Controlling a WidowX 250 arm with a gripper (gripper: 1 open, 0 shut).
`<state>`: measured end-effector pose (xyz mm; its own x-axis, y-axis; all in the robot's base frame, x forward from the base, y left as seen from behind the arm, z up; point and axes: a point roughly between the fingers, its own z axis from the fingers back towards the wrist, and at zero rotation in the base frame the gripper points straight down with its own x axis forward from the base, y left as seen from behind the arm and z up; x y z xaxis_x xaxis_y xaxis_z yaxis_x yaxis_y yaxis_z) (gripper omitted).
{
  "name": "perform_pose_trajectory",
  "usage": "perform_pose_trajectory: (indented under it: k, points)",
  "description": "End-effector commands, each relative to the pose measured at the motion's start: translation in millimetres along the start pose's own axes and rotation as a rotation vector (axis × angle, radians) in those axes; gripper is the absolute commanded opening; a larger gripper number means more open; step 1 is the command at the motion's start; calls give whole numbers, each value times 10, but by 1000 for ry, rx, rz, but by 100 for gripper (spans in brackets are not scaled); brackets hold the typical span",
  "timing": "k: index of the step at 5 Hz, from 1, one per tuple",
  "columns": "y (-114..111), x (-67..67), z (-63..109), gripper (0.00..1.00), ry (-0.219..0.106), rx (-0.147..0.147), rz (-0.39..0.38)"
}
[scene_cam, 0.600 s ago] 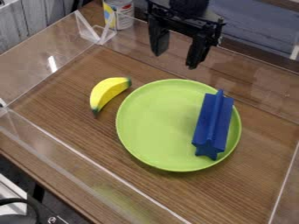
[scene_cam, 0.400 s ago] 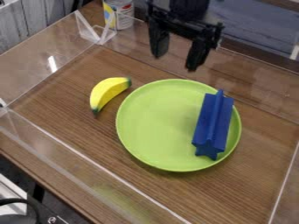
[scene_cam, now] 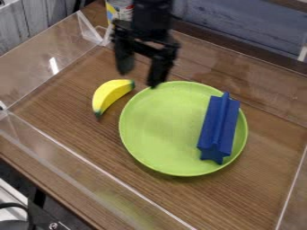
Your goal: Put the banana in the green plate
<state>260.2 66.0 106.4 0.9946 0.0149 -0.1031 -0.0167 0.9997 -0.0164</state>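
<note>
The gripper (scene_cam: 140, 70) hangs above the wooden table, pointing straight down with its two dark fingers (scene_cam: 124, 59) spread wide and nothing between them. It sits just up and right of the banana (scene_cam: 110, 95) in the picture, apart from it, with the fingertips over the gap between the fruit and the upper left rim of the green plate (scene_cam: 162, 126). The banana lies flat on the table (scene_cam: 72, 153), a short yellow curve with a dark tip at its lower end, close beside the left edge of the plate but outside it. The plate is a wide round lime-green dish resting on the wood grain, and on its right half lies a blue ridged block (scene_cam: 220, 127), set lengthwise and leaning slightly toward the right rim. Clear plastic walls (scene_cam: 36, 63) fence the table on the left and front. Behind the arm, near the top edge, stands a white and yellow container (scene_cam: 114, 13), partly hidden.
</note>
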Motion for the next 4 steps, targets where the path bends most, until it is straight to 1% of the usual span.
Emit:
perform_pose_trajectory:
  k: [1,2,4]
  points:
    - [309,-42,76,100,-68,13,-1]
    - [498,-30,-82,100,-68,-3,-5]
    - [528,106,-446,100,-84,-36,-27]
